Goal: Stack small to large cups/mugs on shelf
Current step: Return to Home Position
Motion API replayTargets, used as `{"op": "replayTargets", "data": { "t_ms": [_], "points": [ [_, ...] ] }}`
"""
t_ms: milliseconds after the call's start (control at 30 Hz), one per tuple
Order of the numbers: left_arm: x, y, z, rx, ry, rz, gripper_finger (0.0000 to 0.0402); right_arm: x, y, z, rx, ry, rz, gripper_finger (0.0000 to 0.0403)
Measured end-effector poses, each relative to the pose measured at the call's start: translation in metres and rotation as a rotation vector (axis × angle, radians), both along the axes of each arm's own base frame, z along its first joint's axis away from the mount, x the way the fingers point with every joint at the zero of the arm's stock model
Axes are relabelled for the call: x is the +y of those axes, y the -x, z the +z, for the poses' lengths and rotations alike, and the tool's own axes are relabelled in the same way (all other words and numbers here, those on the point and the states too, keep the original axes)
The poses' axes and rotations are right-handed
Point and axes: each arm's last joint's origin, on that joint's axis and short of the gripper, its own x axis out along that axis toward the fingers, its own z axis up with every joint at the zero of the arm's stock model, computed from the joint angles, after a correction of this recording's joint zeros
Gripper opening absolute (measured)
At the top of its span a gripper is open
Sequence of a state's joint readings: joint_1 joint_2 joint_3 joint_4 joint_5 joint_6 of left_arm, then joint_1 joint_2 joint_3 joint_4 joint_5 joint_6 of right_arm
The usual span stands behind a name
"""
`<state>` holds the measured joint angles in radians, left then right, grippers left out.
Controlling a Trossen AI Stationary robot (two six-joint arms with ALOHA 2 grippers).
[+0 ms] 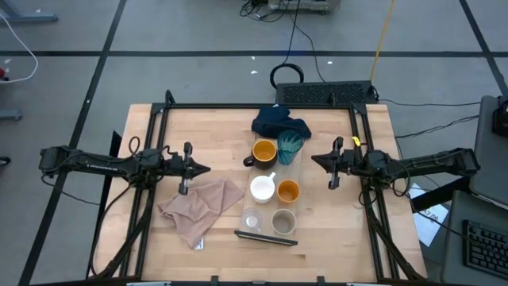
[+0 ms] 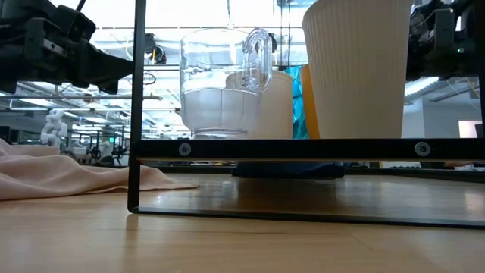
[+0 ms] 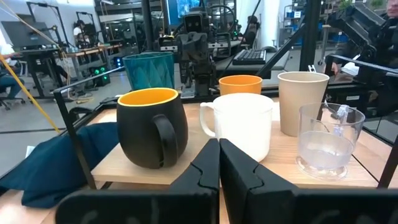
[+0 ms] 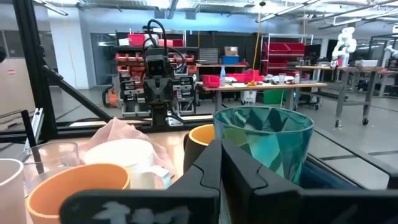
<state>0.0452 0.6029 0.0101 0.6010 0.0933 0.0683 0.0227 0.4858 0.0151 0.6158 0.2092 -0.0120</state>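
The shelf point(image 1: 302, 171) is a pale board raised on a dark frame at the table's middle, with a dark strip point(image 1: 266, 237) at its near end. Six vessels stand on it in pairs. At the far end are the dark yellow-lined mug point(image 1: 264, 152) and the teal tumbler point(image 1: 290, 146). In the middle are the white mug point(image 1: 263, 188) and the orange cup point(image 1: 288, 191). At the near end are the clear cup point(image 1: 252, 218) and the beige cup point(image 1: 283, 220). My left gripper point(image 1: 202, 168) is shut and empty, left of the shelf. My right gripper point(image 1: 317, 160) is shut and empty, right of it.
A dark blue cloth point(image 1: 279, 123) lies at the shelf's far end. A crumpled pink cloth point(image 1: 202, 206) lies on the table left of the shelf, near my left gripper. A black frame point(image 1: 159, 119) runs around the table.
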Motion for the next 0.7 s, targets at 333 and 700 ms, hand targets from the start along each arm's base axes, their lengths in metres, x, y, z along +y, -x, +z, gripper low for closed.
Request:
{"op": "replayTargets", "data": {
  "t_ms": [333, 700],
  "points": [
    [0.0000, 0.0000, 0.0000, 0.000, -0.001, 0.000, 0.0005, 0.0001, 0.0000, 0.0000, 0.000, 0.000, 0.001, 0.0000],
    [-0.0002, 0.0042, 0.0067, -0.058, -0.004, -0.001, 0.0006, 0.0001, 0.0027, 0.0029, -0.027, 0.000, 0.002, 0.0000]
  ]
}}
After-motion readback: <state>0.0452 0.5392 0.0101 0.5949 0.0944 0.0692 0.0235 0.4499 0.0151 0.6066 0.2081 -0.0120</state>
